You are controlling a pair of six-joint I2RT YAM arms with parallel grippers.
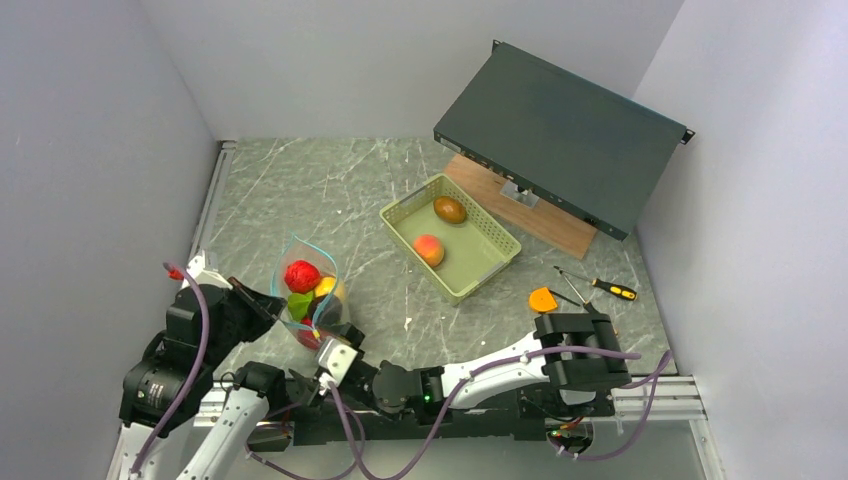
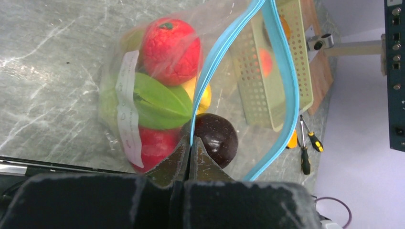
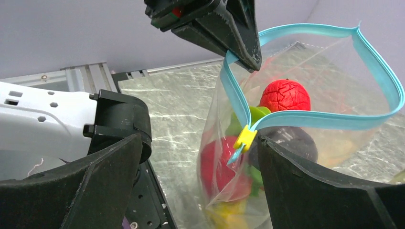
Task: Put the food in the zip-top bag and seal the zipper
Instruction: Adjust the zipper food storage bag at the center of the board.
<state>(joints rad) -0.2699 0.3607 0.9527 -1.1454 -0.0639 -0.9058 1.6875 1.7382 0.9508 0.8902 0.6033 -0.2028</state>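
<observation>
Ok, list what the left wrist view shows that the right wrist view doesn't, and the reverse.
Left wrist only: the pale green slatted plastic basket and two screwdrivers. Right wrist only: the small yellow slider tab and the open right gripper. Both: the clear zip-top bag with its teal-blue zipper strip, the bumpy red toy fruit, and the left gripper pinching that strip.

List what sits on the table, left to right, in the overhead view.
Clear bag → green basket → flat orange piece → yellow-handled screwdriver. The dark box spans above several of these, so it is left out.
</observation>
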